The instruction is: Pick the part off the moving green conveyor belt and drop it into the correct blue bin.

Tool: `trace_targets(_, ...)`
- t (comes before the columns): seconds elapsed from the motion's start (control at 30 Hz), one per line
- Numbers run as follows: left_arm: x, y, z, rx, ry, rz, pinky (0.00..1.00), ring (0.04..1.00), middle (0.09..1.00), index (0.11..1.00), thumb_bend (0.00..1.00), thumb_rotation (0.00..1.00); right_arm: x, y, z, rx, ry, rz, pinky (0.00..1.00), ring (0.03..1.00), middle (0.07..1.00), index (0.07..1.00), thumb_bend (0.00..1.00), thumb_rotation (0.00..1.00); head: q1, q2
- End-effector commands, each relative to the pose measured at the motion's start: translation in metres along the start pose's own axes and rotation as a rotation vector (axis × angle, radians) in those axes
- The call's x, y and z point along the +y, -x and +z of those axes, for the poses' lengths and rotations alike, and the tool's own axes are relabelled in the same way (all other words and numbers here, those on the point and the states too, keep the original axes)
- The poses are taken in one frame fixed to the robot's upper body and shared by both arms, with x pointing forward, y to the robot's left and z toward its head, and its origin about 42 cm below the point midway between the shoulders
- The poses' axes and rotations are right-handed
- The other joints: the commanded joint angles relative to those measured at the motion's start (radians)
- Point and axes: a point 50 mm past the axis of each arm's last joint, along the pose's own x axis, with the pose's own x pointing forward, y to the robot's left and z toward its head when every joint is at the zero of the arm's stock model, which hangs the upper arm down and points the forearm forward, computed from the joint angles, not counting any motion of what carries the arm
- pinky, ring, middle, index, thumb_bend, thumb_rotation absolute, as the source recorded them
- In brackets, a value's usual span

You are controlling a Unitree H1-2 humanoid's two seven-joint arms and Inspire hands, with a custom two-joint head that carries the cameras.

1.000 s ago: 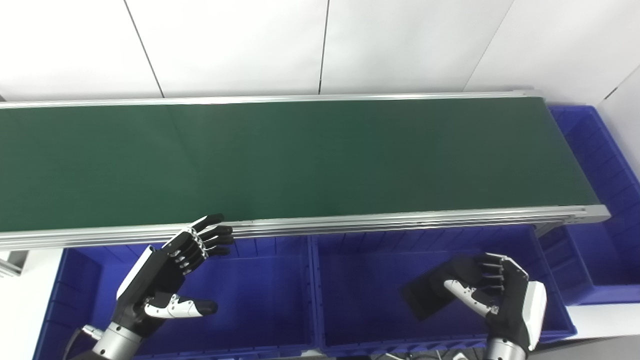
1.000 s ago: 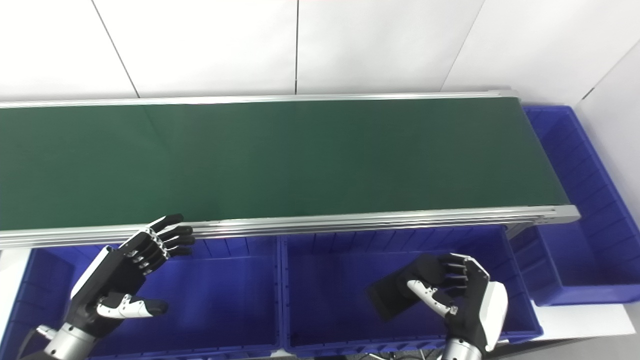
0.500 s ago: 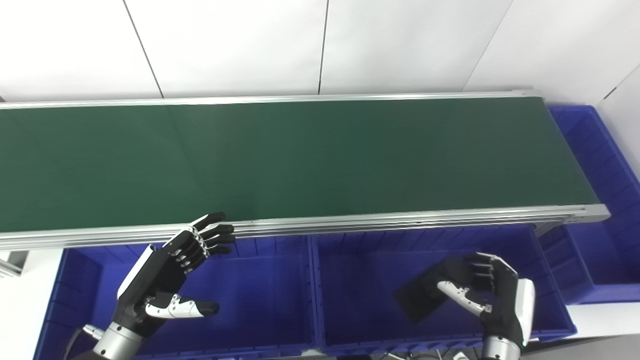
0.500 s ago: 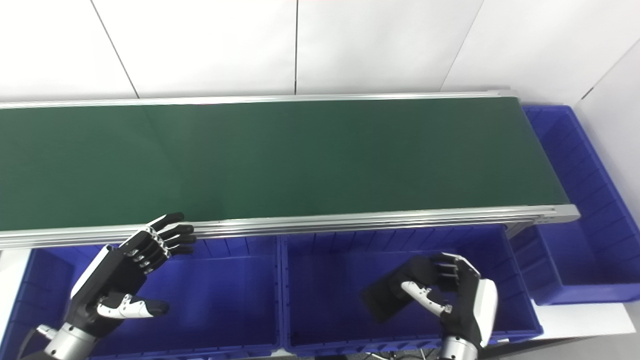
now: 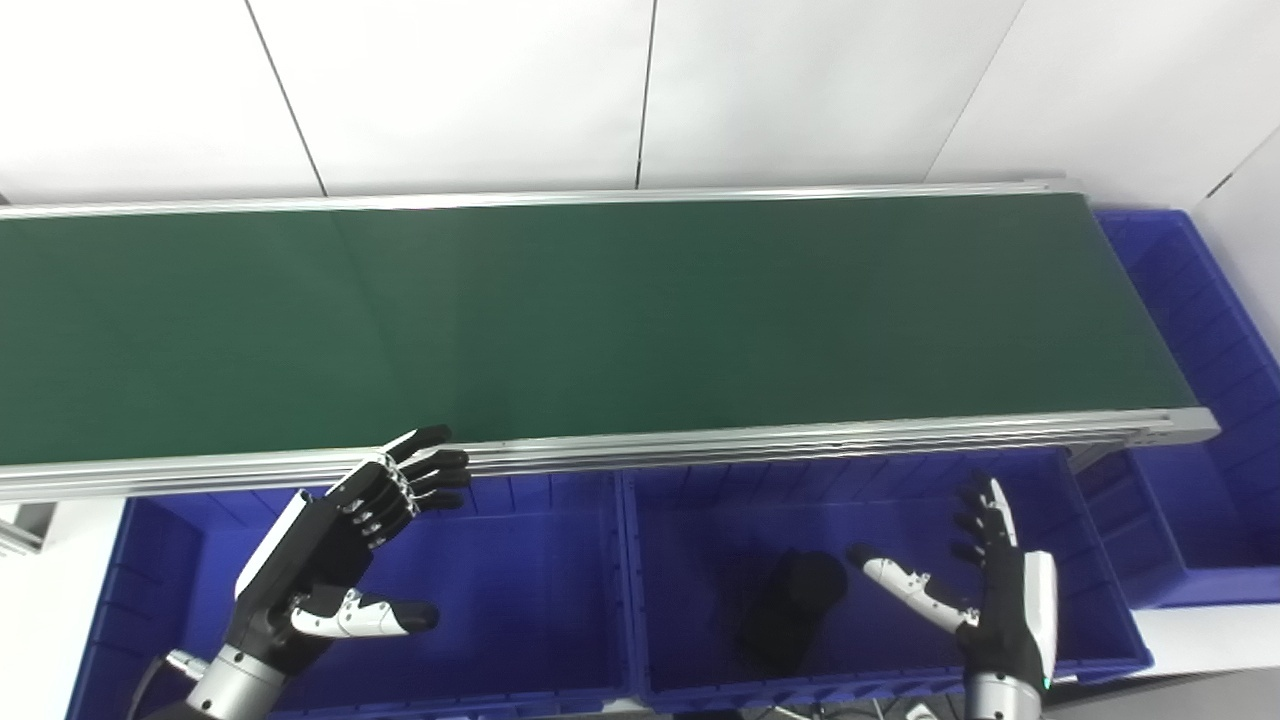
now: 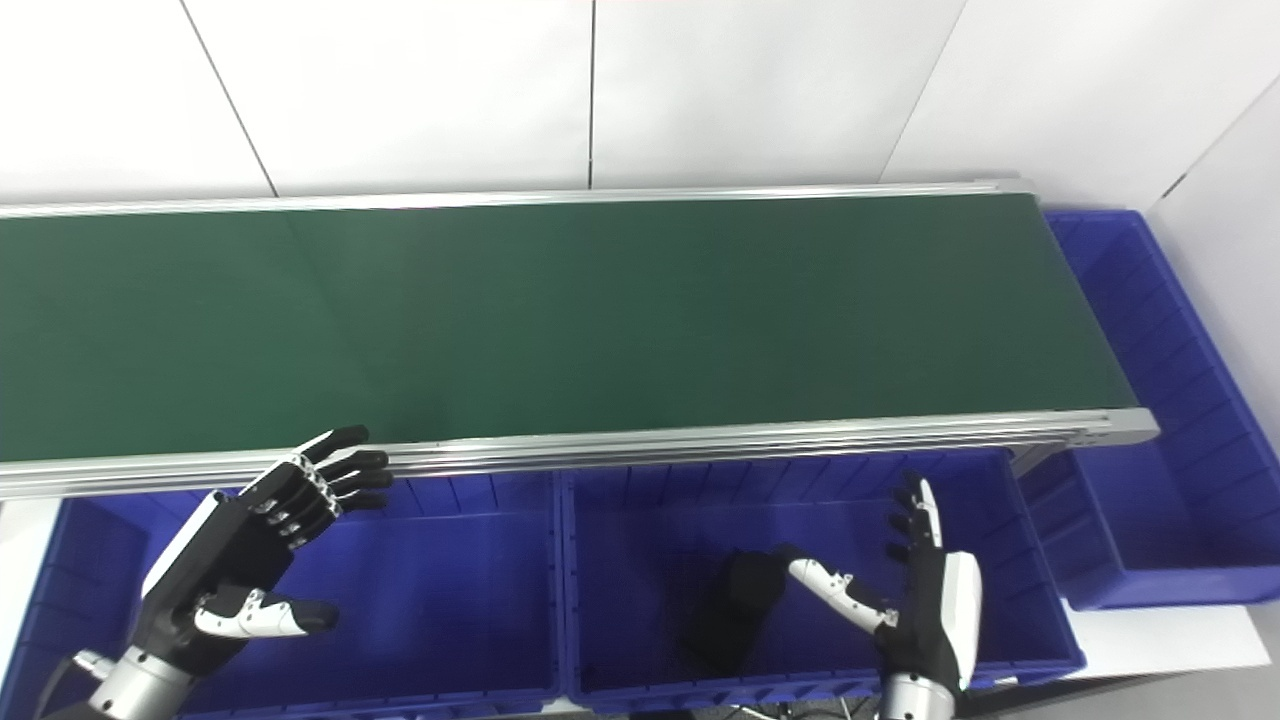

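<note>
A dark, flat black part [image 5: 790, 610] lies blurred inside the middle blue bin [image 5: 1050, 490], left of my right hand [image 5: 985, 595]. That hand hovers over the bin's right end with fingers spread and open, holding nothing. My left hand [image 5: 345, 535] hangs open over the left blue bin [image 5: 520, 600], fingertips close to the conveyor's near rail. The green conveyor belt [image 5: 600, 310] carries nothing in view.
A third blue bin [image 5: 1200, 500] stands past the belt's right end. The conveyor's aluminium rail [image 5: 800, 440] runs just above the two near bins. A white wall is behind the belt.
My right hand has opened its fingers and released the black part, which dropped leftward into the middle bin. The left hand has stayed put.
</note>
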Motion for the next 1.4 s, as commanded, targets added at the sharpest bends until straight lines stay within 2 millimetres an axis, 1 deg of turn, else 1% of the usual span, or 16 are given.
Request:
trace_targets(0.0,0.001,-0.002,0.010,-0.039,-0.017,-0.006,0.76,0.788,0.812,0.860,0.96,0.25,-0.006,0.005,0.017,-0.046,-0.013,-0.020,0.76,0.848,0.886,0.938,0.77,0.28,0.001,0.000)
trace_targets(0.03,0.001,-0.002,0.009,-0.038,-0.017,-0.007,0.76,0.788,0.812,0.860,0.96,0.25,-0.007,0.007,0.022,-0.060,-0.017,-0.020,0.75,0.835,0.875,0.924,0.76,0.30,0.001,0.000)
trace_targets(0.13,-0.001,-0.002,0.009,-0.039,-0.018,-0.009,0.76,0.788,0.812,0.859,0.96,0.24,-0.006,0.018,0.050,-0.155,-0.056,-0.003,0.70,0.781,0.836,0.869,0.74,0.29,0.026,-0.006)
trace_targets(0.17,-0.001,-0.003,0.009,-0.040,-0.019,-0.010,0.76,0.788,0.813,0.860,0.96,0.24,-0.005,0.021,0.057,-0.177,-0.065,0.006,0.66,0.765,0.826,0.854,0.73,0.31,0.030,-0.006)
trace_targets(0.27,-0.003,-0.004,0.009,-0.041,-0.019,-0.011,0.76,0.789,0.812,0.860,0.96,0.24,0.000,0.032,0.084,-0.266,-0.071,0.061,0.62,0.741,0.808,0.837,0.72,0.34,0.052,-0.012)
trace_targets(0.37,-0.006,-0.005,0.009,-0.043,-0.023,-0.012,0.76,0.788,0.813,0.862,0.95,0.24,0.008,0.041,0.104,-0.327,-0.098,0.121,0.63,0.735,0.785,0.808,0.73,0.34,0.064,-0.016)
trace_targets(0.47,-0.009,-0.006,0.009,-0.048,-0.018,-0.011,0.76,0.788,0.815,0.864,0.95,0.24,0.025,0.053,0.122,-0.383,-0.137,0.220,0.67,0.751,0.781,0.801,0.72,0.32,0.085,-0.020)
trace_targets(0.57,-0.011,-0.006,0.009,-0.050,-0.018,-0.012,0.76,0.789,0.816,0.864,0.95,0.23,0.036,0.058,0.130,-0.406,-0.154,0.277,0.70,0.765,0.789,0.805,0.71,0.31,0.100,-0.021)
trace_targets(0.73,-0.015,-0.006,0.010,-0.054,-0.025,-0.009,0.76,0.795,0.826,0.868,0.94,0.23,0.058,0.056,0.131,-0.441,-0.170,0.366,0.66,0.747,0.788,0.810,0.73,0.37,0.118,-0.023)
trace_targets(0.93,-0.020,-0.006,0.011,-0.049,-0.028,-0.002,0.78,0.809,0.843,0.877,0.95,0.23,0.074,0.050,0.121,-0.457,-0.209,0.500,0.68,0.772,0.808,0.833,0.70,0.47,0.156,-0.026)
trace_targets(0.97,-0.020,-0.006,0.011,-0.049,-0.027,0.000,0.78,0.813,0.847,0.879,0.95,0.23,0.075,0.049,0.118,-0.467,-0.216,0.525,0.70,0.785,0.820,0.843,0.70,0.50,0.177,-0.027)
trace_targets(1.03,-0.022,-0.006,0.011,-0.049,-0.026,0.007,0.78,0.818,0.852,0.883,0.95,0.23,0.078,0.045,0.113,-0.480,-0.224,0.562,0.71,0.802,0.836,0.856,0.69,0.55,0.185,-0.027)
trace_targets(1.07,-0.022,-0.005,0.011,-0.049,-0.026,0.011,0.78,0.820,0.855,0.884,0.95,0.23,0.079,0.043,0.111,-0.484,-0.227,0.576,0.71,0.812,0.846,0.863,0.70,0.61,0.185,-0.027)
trace_targets(1.1,-0.023,-0.006,0.011,-0.051,-0.029,0.015,0.78,0.821,0.857,0.885,0.95,0.23,0.080,0.041,0.108,-0.484,-0.233,0.593,0.72,0.814,0.849,0.864,0.69,0.63,0.213,-0.030)
trace_targets(1.17,-0.024,-0.006,0.010,-0.053,-0.035,0.019,0.78,0.829,0.866,0.890,0.95,0.23,0.081,0.037,0.103,-0.483,-0.242,0.614,0.72,0.817,0.854,0.867,0.68,0.69,0.231,-0.032)
trace_targets(1.37,-0.028,-0.008,0.009,-0.056,-0.050,0.028,0.80,0.857,0.884,0.899,0.95,0.24,0.075,0.034,0.090,-0.473,-0.290,0.642,0.73,0.824,0.858,0.877,0.70,0.77,0.278,-0.037)
